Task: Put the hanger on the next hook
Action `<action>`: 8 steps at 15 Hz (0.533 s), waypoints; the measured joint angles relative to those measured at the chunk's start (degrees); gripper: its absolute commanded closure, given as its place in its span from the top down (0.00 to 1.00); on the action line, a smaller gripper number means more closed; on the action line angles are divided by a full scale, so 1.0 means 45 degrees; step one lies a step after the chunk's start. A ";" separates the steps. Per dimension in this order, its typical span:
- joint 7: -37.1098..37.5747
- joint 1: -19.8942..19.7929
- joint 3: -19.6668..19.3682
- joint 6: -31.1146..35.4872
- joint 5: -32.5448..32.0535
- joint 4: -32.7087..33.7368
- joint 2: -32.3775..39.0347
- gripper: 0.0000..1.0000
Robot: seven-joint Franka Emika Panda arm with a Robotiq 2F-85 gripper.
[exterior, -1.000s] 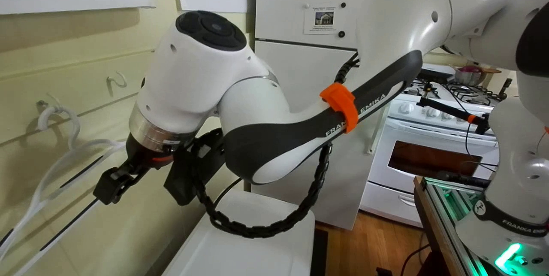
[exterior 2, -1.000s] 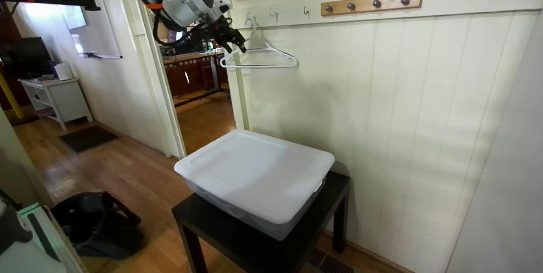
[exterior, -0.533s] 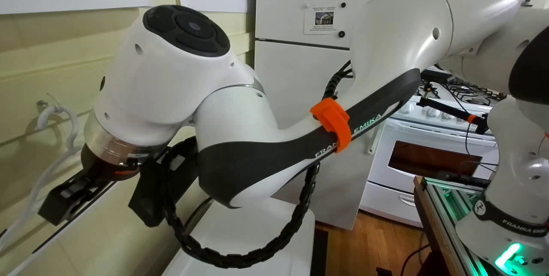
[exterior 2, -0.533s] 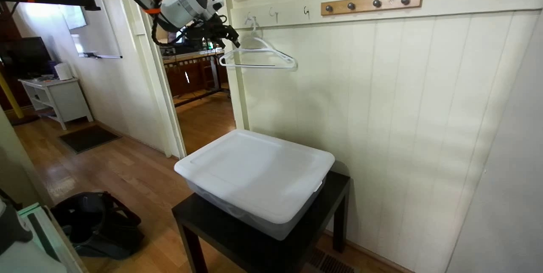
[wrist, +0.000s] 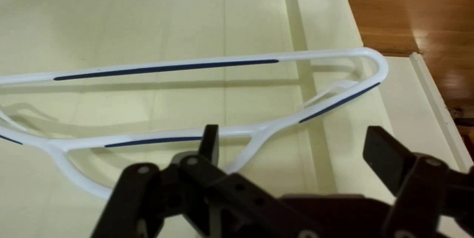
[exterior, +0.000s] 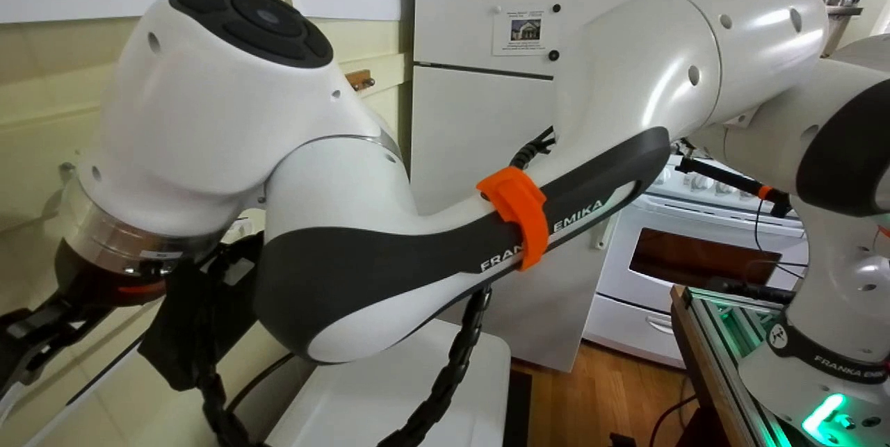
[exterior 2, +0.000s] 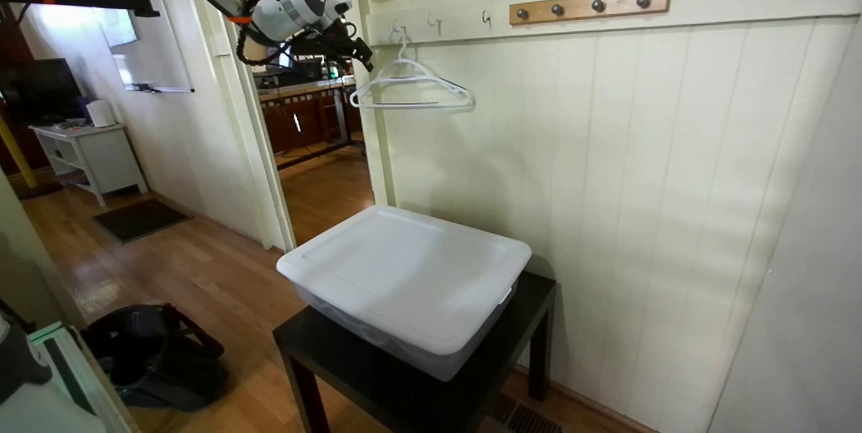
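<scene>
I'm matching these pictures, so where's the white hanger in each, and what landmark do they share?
In an exterior view: the hanger at lower left, partly visible.
In an exterior view: the hanger at upper middle.
Wrist view: the hanger from the left edge to right of centre.
Shared landmark: the pincer, in all three views.

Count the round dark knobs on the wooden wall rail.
4, along the wooden rail in an exterior view, left to right: first knob, second knob, third knob, fourth knob. None looks hidden.
</scene>
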 measured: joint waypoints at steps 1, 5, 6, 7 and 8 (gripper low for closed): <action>-0.0004 0.0015 0.0004 -0.0182 0.0180 0.0376 0.0200 1.00; 0.0066 0.0077 0.0008 -0.0703 0.0324 0.1377 0.0864 1.00; 0.0066 0.0085 0.0008 -0.0786 0.0324 0.1525 0.1012 1.00; 0.0066 0.0090 0.0008 -0.0799 0.0324 0.1622 0.1115 1.00; 0.0066 0.0091 0.0008 -0.0807 0.0324 0.1717 0.1193 1.00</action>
